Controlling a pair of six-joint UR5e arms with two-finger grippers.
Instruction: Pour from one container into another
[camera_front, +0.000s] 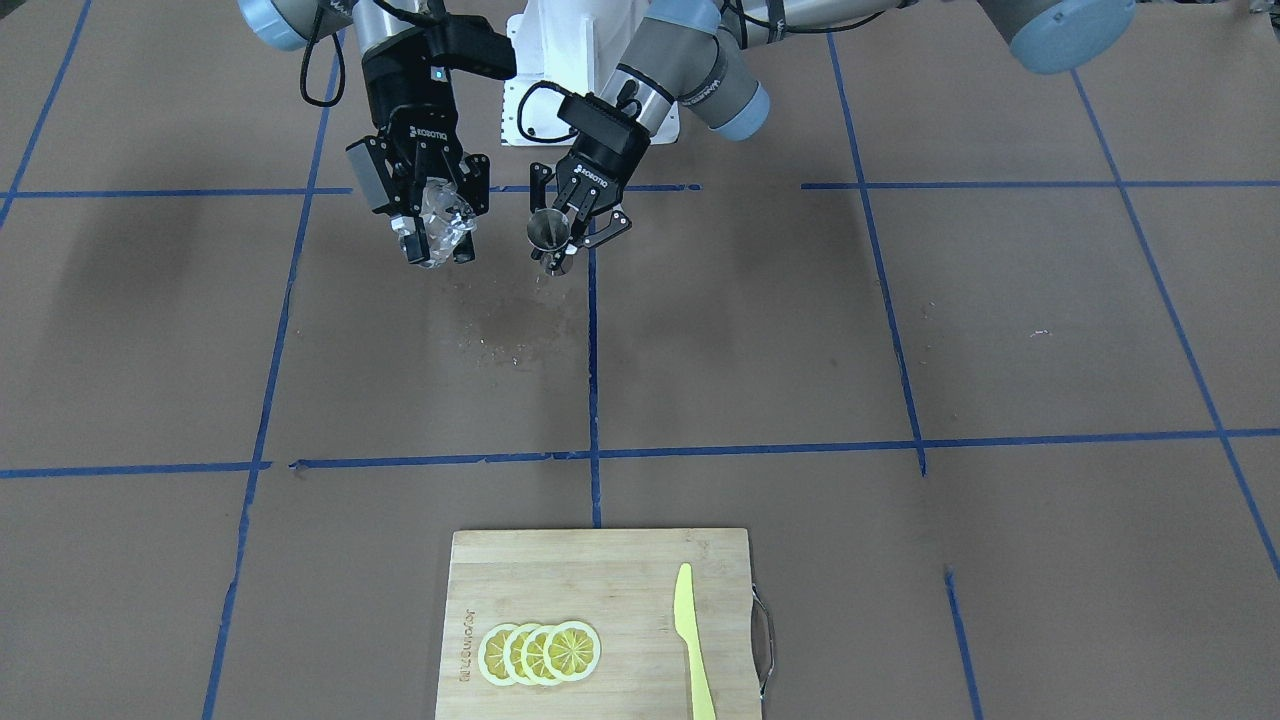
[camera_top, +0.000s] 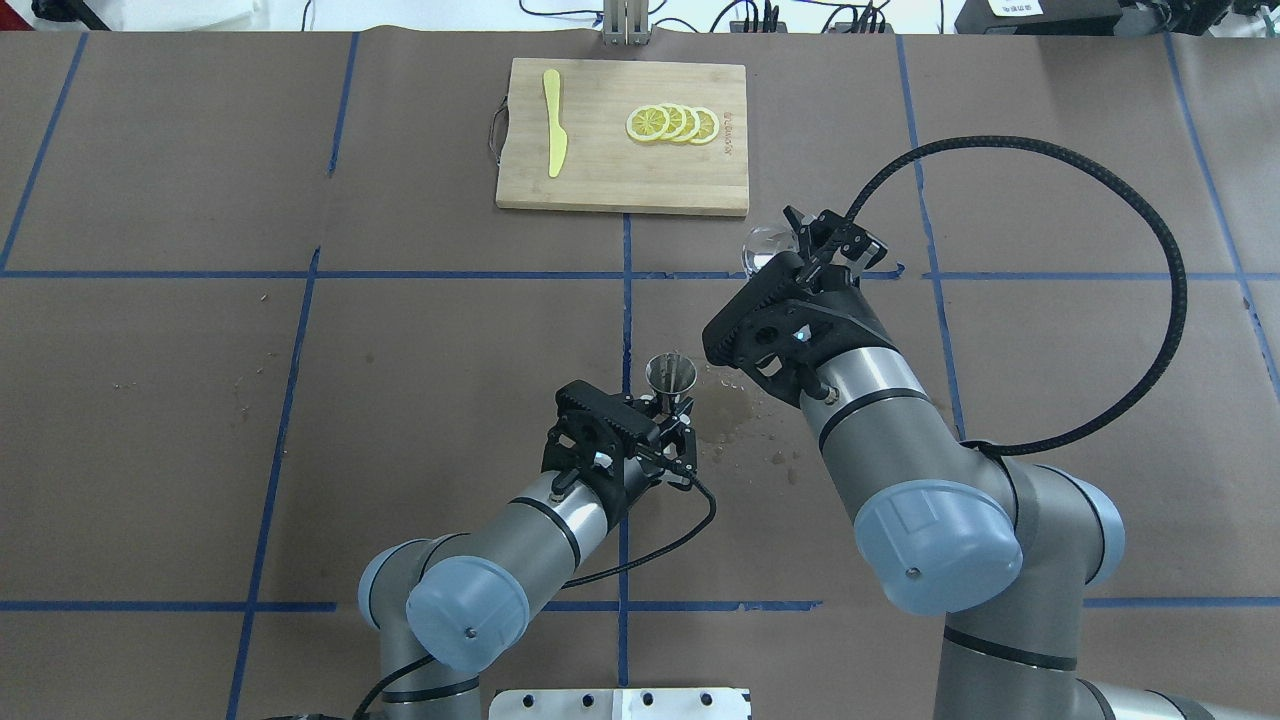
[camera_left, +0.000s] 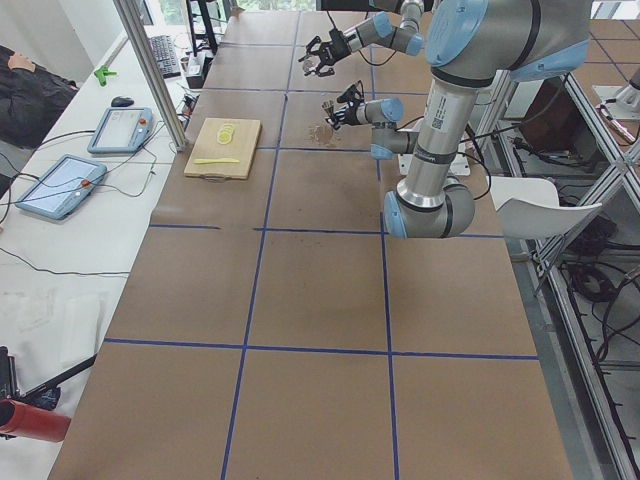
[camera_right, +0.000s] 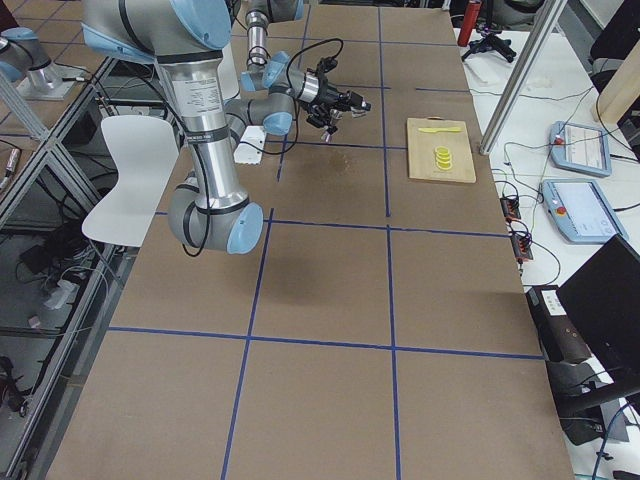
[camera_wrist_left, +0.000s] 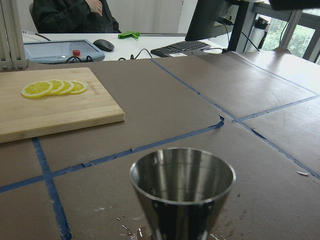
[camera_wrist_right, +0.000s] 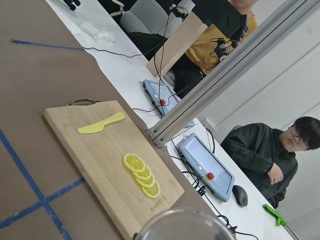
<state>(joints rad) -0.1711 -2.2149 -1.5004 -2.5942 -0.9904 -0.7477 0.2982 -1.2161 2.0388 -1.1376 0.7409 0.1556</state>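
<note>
1. Largest risk, a missed pour: the steel jigger (camera_front: 547, 230) has a narrow mouth, and the glass cup (camera_front: 443, 215) sits beside it with open space between, not over it. If the cup tips further before its lip is lined up above that mouth, the stream would land on the table paper (camera_front: 900, 330). A wet patch (camera_front: 510, 330) with scattered droplets already lies just below the two vessels.
2. Lesser risk, a slip: the glass is smooth and held only at its sides. As the wrist rolls, it could turn or slide in the grasp. The right wrist view shows only the cup's rim at the bottom edge, and I cannot tell whether any liquid is inside.
3. Smallest risk, overfilling or knocking: the jigger holds little, so a fast pour would run over. Bringing the cup's rim in too close could strike it.
4. Glass cup: held off the table in the right gripper (camera_front: 437, 250), whose fingers are clamped on opposite sides of it. In the overhead view it pokes out to the left of the fingertips.
5. Jigger: held off the table in the left gripper (camera_front: 562, 250), whose fingers are closed on its lower part. It stands upright with its mouth open upward, directly ahead of the left wrist camera.
</note>
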